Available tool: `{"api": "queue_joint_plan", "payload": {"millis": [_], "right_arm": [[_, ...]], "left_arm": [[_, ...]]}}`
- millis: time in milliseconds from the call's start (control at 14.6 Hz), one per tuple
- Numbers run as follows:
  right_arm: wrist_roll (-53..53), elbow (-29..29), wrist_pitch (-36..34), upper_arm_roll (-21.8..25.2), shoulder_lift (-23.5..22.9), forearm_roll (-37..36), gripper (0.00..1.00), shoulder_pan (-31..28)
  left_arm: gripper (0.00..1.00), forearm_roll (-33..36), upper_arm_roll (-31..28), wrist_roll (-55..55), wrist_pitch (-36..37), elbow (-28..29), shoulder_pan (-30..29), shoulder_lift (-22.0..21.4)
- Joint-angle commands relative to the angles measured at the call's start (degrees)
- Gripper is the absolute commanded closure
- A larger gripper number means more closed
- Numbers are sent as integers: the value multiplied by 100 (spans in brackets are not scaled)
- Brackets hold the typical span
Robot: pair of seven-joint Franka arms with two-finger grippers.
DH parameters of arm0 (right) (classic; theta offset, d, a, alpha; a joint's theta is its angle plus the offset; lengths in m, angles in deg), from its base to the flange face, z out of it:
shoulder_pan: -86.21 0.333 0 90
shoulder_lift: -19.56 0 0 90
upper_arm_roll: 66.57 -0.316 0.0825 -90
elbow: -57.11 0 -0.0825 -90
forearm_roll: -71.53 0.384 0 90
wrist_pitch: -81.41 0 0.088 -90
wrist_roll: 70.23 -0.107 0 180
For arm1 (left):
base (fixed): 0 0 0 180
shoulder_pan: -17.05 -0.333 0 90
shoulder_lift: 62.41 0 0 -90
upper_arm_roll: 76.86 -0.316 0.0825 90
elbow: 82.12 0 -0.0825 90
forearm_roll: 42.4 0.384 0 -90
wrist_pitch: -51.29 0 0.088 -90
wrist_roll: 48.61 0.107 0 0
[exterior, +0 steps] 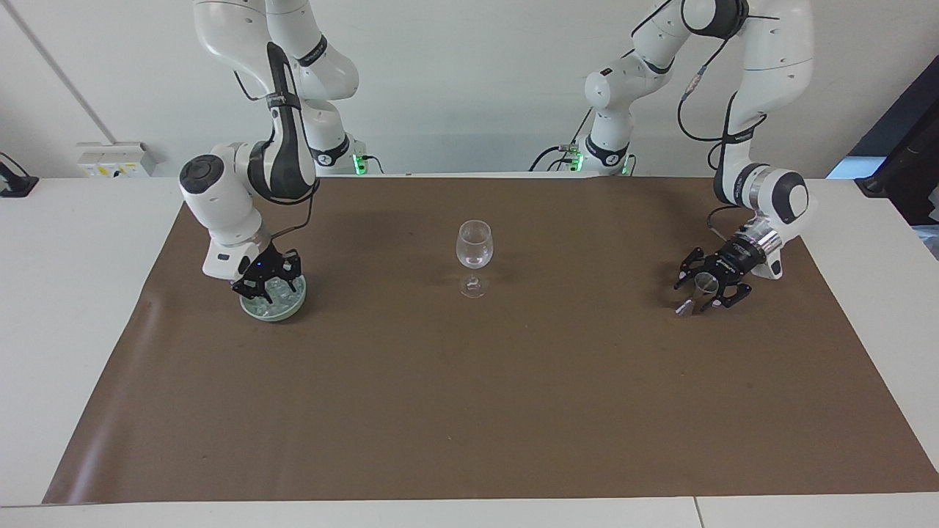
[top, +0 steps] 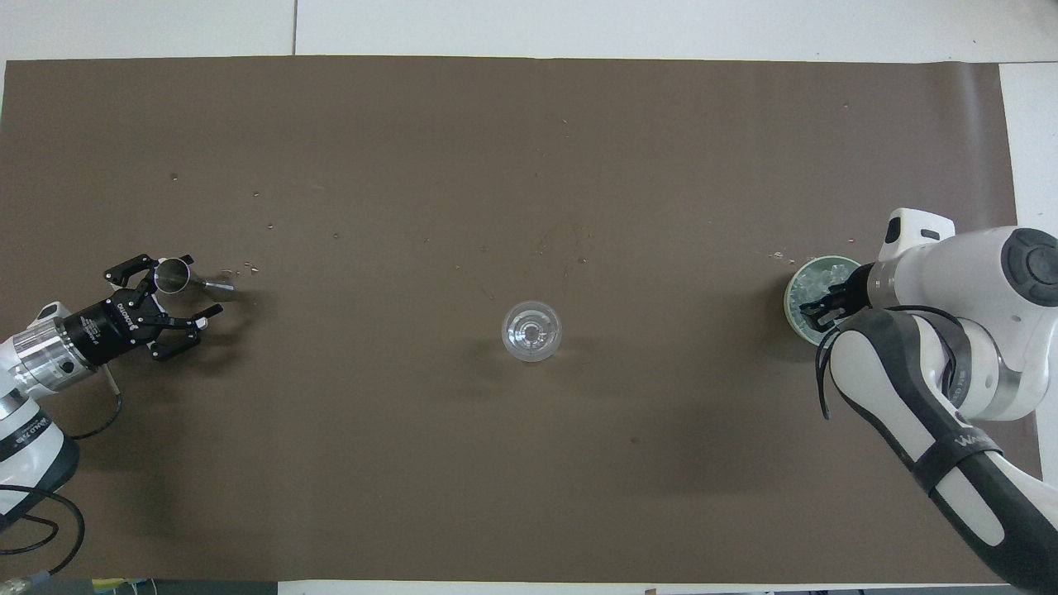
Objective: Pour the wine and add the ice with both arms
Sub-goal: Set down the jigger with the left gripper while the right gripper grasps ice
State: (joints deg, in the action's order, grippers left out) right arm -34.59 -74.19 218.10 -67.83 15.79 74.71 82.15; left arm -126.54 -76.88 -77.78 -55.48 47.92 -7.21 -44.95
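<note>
A clear wine glass point(exterior: 474, 246) stands upright at the middle of the brown mat; it also shows in the overhead view point(top: 531, 330). My left gripper point(exterior: 693, 293) point(top: 202, 283) is low over the mat at the left arm's end, open, its fingers spread on either side of a small metal jigger point(exterior: 704, 281) point(top: 173, 275) that stands upright on the mat. My right gripper point(exterior: 268, 282) point(top: 817, 312) is down in a pale green bowl point(exterior: 282, 314) point(top: 792, 285) of ice point(exterior: 279, 295) point(top: 822, 277); its fingertips are hidden among the chunks.
The brown mat point(exterior: 469, 411) covers most of the white table. Small specks lie on the mat point(top: 248, 268) beside the jigger. A white wall box point(exterior: 117, 158) sits off the mat at the right arm's end.
</note>
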Motion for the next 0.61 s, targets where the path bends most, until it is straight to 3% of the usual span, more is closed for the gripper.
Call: {"api": "queue_joint_plan", "payload": {"millis": [0, 137, 410, 546], "right_arm": [[225, 16, -107, -5, -10, 69, 47, -33], [225, -10, -107, -5, -1, 69, 47, -25], [347, -80, -99, -5, 17, 69, 49, -77], [435, -115, -99, -5, 26, 69, 49, -95]], "left_arm": [[0, 167, -16, -80, -38, -83, -17, -119], [0, 1263, -16, -54, -29, -294, -183, -137], [0, 2179, -103, -28, 15, -716, -289, -102], [0, 3311, -95, -54, 85, -1268, -237, -120]]}}
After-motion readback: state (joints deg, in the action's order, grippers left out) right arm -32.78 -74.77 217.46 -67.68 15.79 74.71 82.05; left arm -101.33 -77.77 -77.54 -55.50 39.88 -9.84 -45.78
